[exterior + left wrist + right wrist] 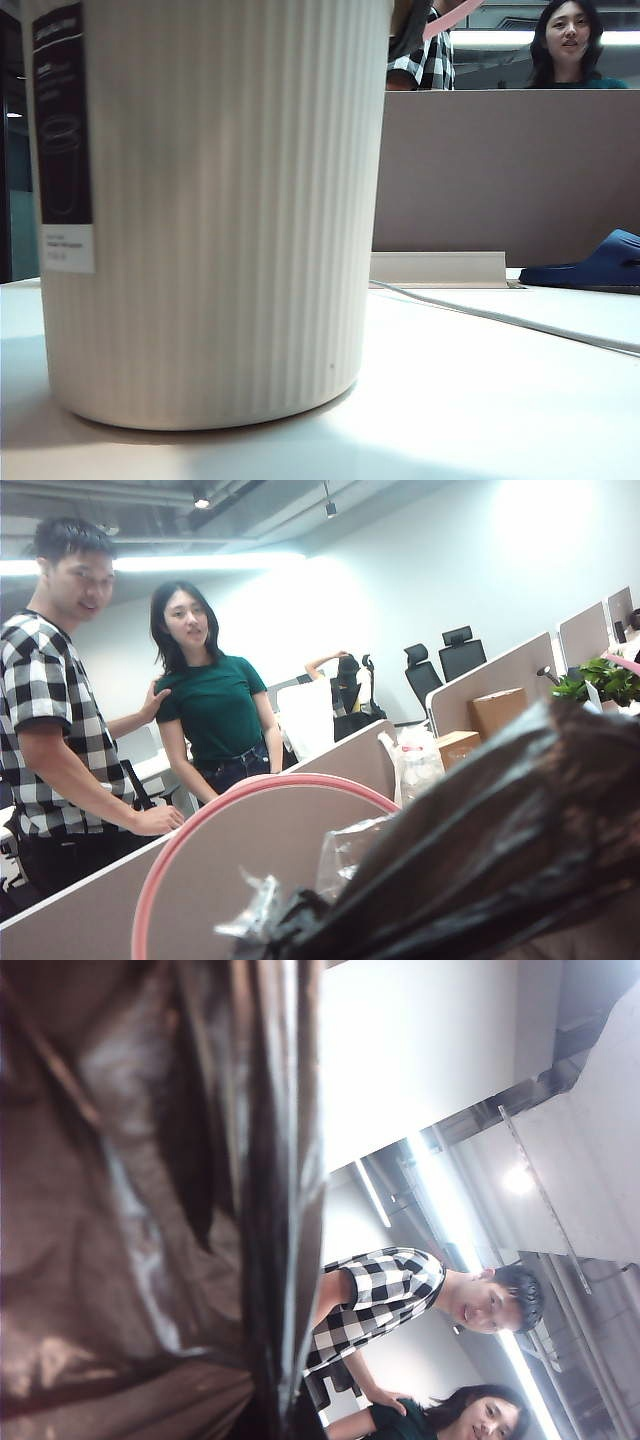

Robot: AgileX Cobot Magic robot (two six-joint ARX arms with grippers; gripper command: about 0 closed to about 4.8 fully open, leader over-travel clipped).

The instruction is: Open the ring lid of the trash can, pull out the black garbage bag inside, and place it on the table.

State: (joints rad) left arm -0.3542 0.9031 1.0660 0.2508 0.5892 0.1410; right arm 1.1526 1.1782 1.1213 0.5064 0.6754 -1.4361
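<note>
Cream ribbed trash can (215, 210) sitting upright on the white table (470, 400), filling most of the exterior view, tall black-and-white label (62, 135) on its side. Pink ring lid (250, 810) lifted off, seen as a hoop in the left wrist view, just a sliver of it (450, 18) up top in the exterior one. Black garbage bag (500, 860) crammed right against both wrist cameras (150, 1210), glossy and wrinkled, bits of clear film (345, 855) at its edge. Left gripper and right gripper both hidden behind the bag, out of sight in every view, jaws pinched fully together; can't tell on what. Blue slipper (595, 265) over by the grey-brown partition (500, 170), cable (500, 318) across the table, two people (130, 710) watching behind
</note>
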